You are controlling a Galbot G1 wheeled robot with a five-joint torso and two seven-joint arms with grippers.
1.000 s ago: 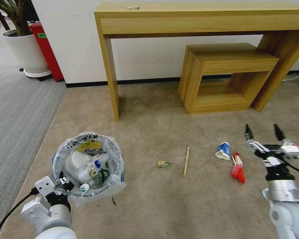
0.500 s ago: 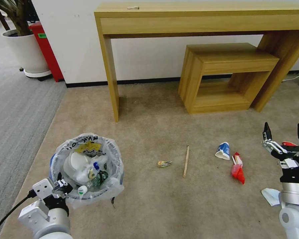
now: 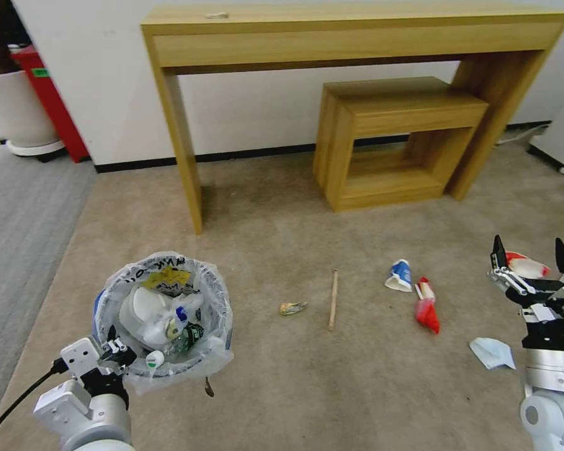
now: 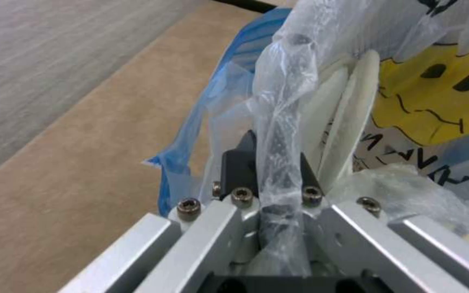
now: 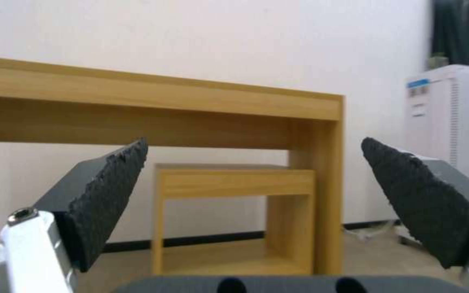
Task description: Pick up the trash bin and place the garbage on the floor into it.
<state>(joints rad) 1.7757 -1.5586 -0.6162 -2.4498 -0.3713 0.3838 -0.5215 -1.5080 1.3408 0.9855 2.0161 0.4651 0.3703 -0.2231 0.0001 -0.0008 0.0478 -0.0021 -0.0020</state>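
A two-armed robot works over the beige carpet (image 3: pixel 282 207) in front of a wooden desk (image 3: pixel 357 37) with a low bench (image 3: pixel 401 119) tucked beneath it. The left gripper (image 3: pixel 114 352), at the near left of the carpet close to the border with the grey striped carpet (image 3: pixel 19 238), is clamped on the near rim of the trash bin (image 3: pixel 163 313); the left wrist view shows the fingers (image 4: pixel 240 162) pinched tight on a twist of the plastic liner (image 4: pixel 281 122) at that rim. The blue bin holds white slippers (image 3: pixel 143 308), a small bottle and other scraps. The right gripper (image 3: pixel 531 255) hangs over the near right of the carpet with its jaws spread wide and nothing between them; the right wrist view looks between the dark textured pads (image 5: pixel 110 195) toward the desk and bench. Litter lies across the carpet between the two arms: a crumpled wrapper (image 3: pixel 292 307), a wooden stick (image 3: pixel 333 299) just beside it, a blue-and-white paper cup (image 3: pixel 399 276) on its side, a red-and-white wrapper (image 3: pixel 425 307) near the cup, and a blue mask (image 3: pixel 492 352) close to the right arm. A red-and-white cup (image 3: pixel 525 265) lies below the open right gripper.
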